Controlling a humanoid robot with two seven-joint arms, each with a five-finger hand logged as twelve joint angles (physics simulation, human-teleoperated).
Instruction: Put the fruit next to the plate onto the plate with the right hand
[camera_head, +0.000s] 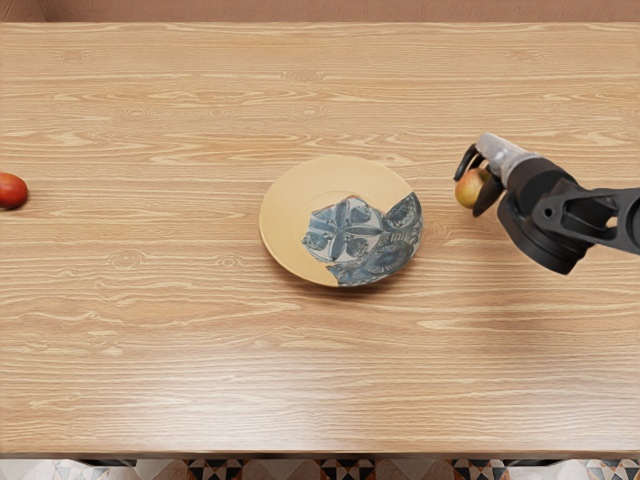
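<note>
A tan plate (300, 205) with a blue patterned patch lies at the middle of the wooden table. Just right of it a small yellow-red fruit (470, 188) sits inside the curled fingers of my right hand (477, 180), whose black arm comes in from the right edge. The dark fingers wrap the fruit from above and from the right, so only its left side shows. I cannot tell whether the fruit rests on the table or is lifted off it. My left hand does not appear in the head view.
A second red-orange fruit (11, 190) lies at the far left edge of the table (320, 380), well away from the plate. The table's front edge runs along the bottom, above a patterned floor.
</note>
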